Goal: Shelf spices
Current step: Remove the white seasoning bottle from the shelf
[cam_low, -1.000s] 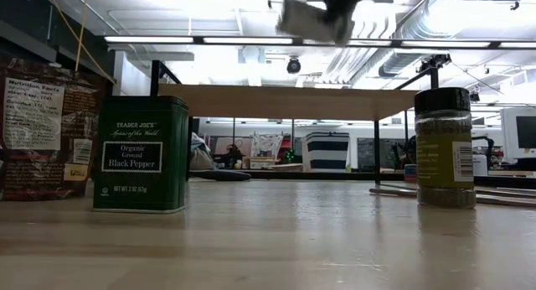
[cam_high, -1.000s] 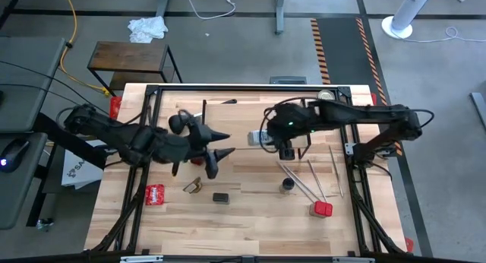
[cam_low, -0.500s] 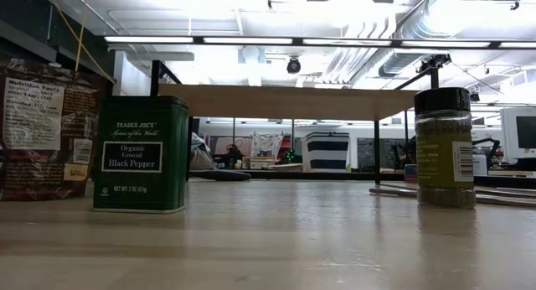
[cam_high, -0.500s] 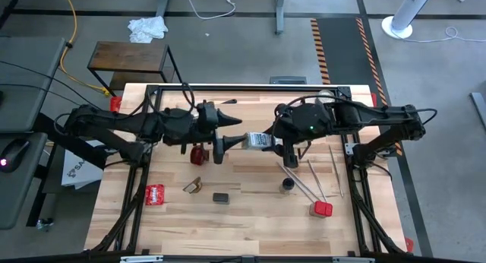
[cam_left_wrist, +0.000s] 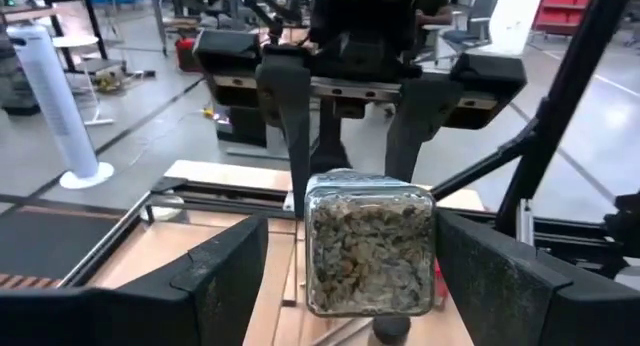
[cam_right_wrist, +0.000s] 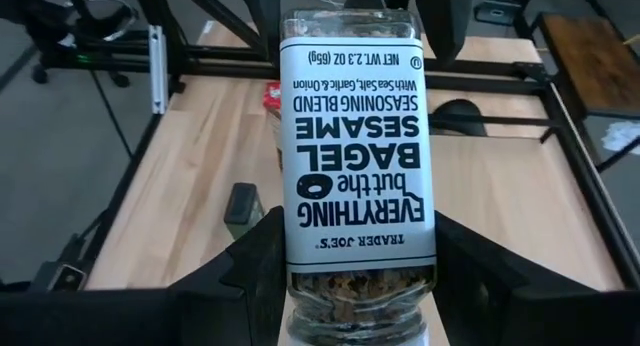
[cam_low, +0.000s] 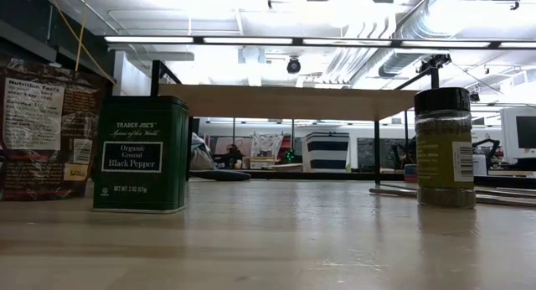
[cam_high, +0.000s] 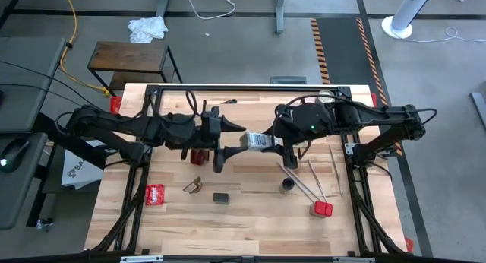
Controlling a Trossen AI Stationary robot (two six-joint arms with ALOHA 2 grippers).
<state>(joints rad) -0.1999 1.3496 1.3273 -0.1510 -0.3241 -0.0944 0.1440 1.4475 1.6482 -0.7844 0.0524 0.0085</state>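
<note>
Between both grippers, seasoning jar.

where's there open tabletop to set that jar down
Free: the near strip of the table, below the black tin and left of the red-capped jar. Crowded: right of centre, around the dark-capped jar and thin rods, and mid-table under the held jar.

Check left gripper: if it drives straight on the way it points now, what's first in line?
Likely the seasoning jar held out by the right gripper. It sits dead ahead of the left gripper, whose open fingers already flank it; the exact gap is unclear.
</note>
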